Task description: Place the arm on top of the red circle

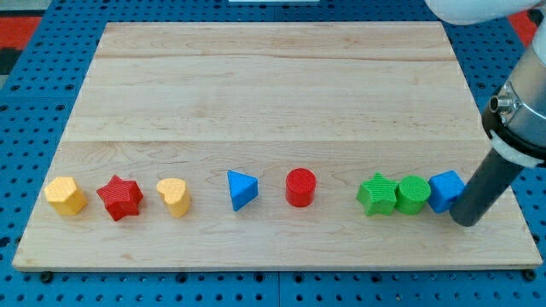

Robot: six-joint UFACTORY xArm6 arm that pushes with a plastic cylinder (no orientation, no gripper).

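Note:
The red circle [300, 187] stands on the wooden board [273, 94] a little right of centre, in a row of blocks near the view's bottom. My tip [465, 220] is at the view's right, touching or just beside the right side of the blue block [445, 189]. It is far to the right of the red circle, with the green star-like block [376, 194] and the green round block [412, 194] in between.
Left of the red circle lie a blue triangle [241, 189], a yellow heart [174, 196], a red star [119, 198] and a yellow hexagon [66, 195]. The board's right edge is close to my tip.

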